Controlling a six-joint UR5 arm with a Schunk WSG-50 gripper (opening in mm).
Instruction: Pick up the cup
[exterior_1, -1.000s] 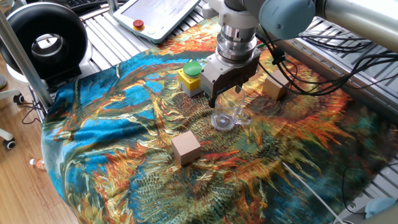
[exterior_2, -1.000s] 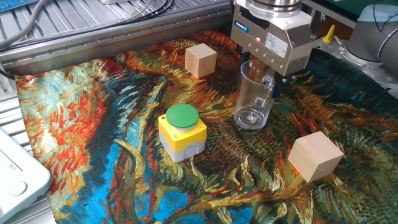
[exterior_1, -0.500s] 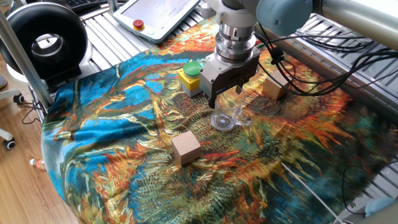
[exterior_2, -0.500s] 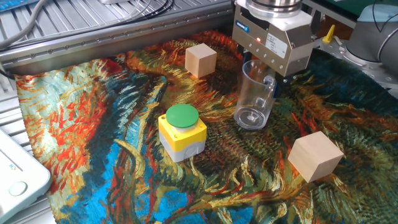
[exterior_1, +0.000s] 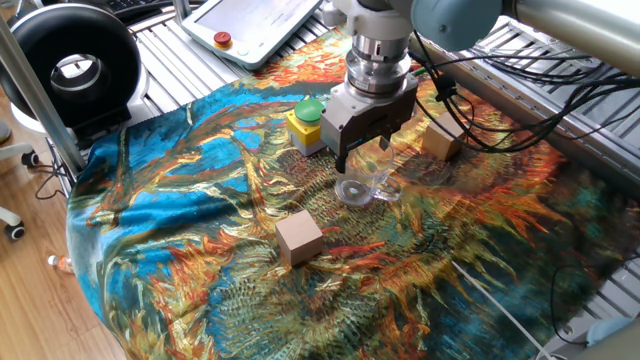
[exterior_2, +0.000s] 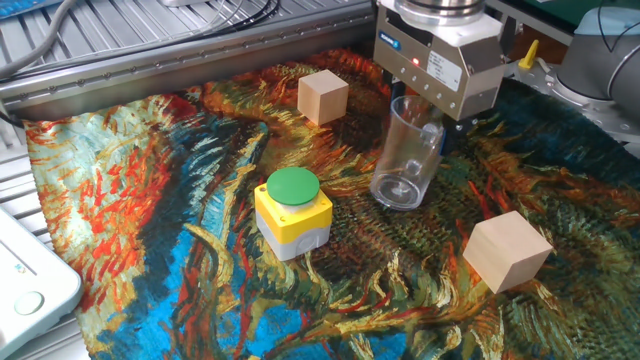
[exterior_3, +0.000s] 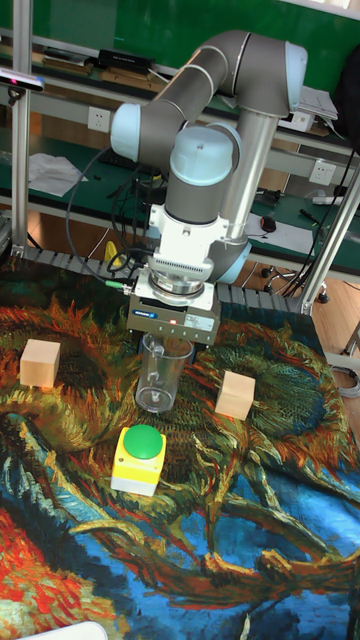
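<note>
The cup (exterior_2: 405, 150) is a clear plastic mug, hanging slightly tilted, with its round base just over the patterned cloth. My gripper (exterior_2: 436, 132) comes straight down onto its rim and is shut on the cup's far wall. From the other side, the cup (exterior_1: 364, 182) shows below the gripper (exterior_1: 366, 150) as a faint clear outline. The tall view has the cup (exterior_3: 161, 374) directly under the gripper (exterior_3: 170, 340), behind the green button.
A yellow box with a green button (exterior_2: 292, 211) stands just left of the cup. Wooden cubes sit at the back (exterior_2: 322, 96) and at the front right (exterior_2: 506, 250). A colourful cloth (exterior_2: 150, 220) covers the table. A teach pendant (exterior_1: 255, 25) lies past its edge.
The cup's base has come off the cloth a little and swung slightly toward the button box, so the cup now hangs tilted. The gripper stayed at the same height.
</note>
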